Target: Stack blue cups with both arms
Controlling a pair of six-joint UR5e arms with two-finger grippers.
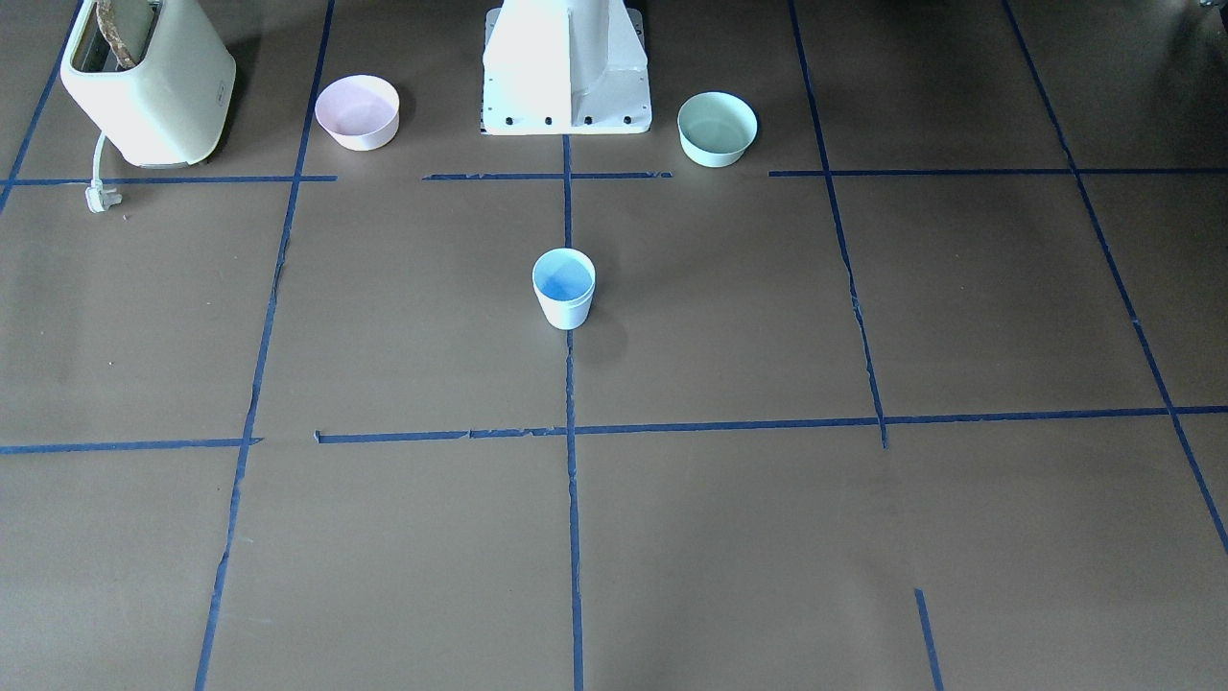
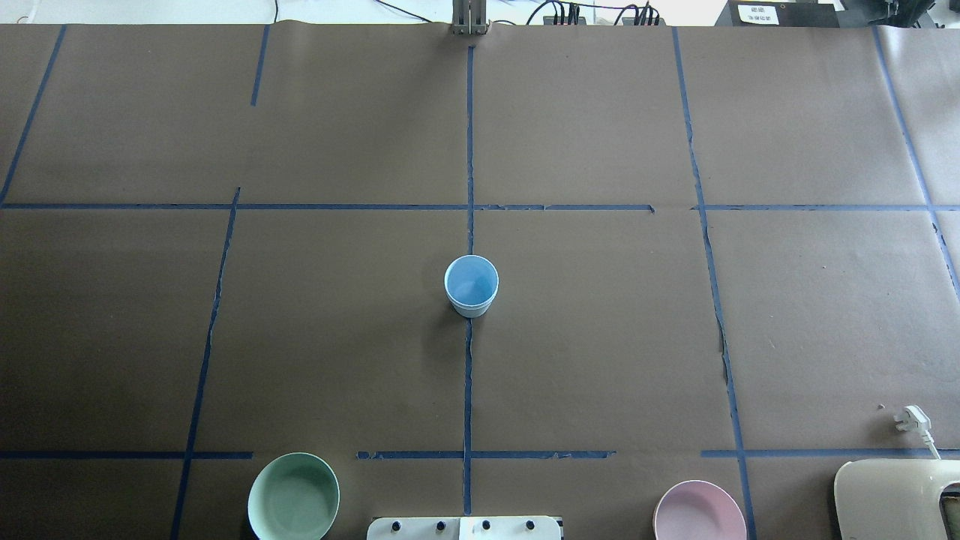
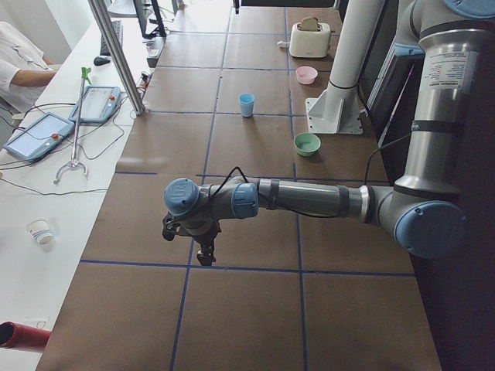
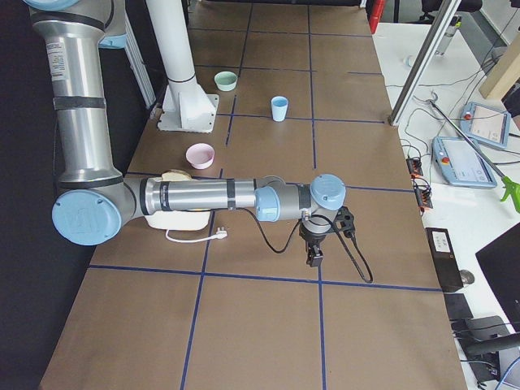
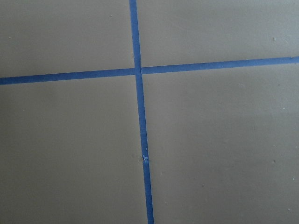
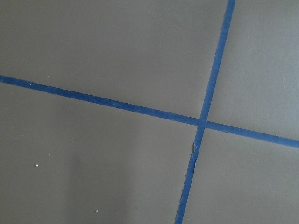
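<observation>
One pale-blue cup shape (image 1: 564, 288) stands upright at the table's middle on a blue tape line; it also shows in the overhead view (image 2: 471, 285) and both side views (image 3: 247, 103) (image 4: 279, 107). No second separate blue cup shows; I cannot tell whether two are nested there. The left arm's gripper (image 3: 205, 255) hangs over the table far from the cup, towards the robot's left end. The right arm's gripper (image 4: 313, 258) hangs far from it, towards the right end. Both show only in side views, so I cannot tell whether they are open or shut. The wrist views show only brown paper and tape.
A pink bowl (image 1: 357, 111) and a mint-green bowl (image 1: 717, 128) flank the white pedestal base (image 1: 566, 67). A cream toaster (image 1: 149, 82) with its loose plug (image 1: 99, 197) stands at the robot's right. Operators' tablets (image 3: 39, 134) lie on the side bench.
</observation>
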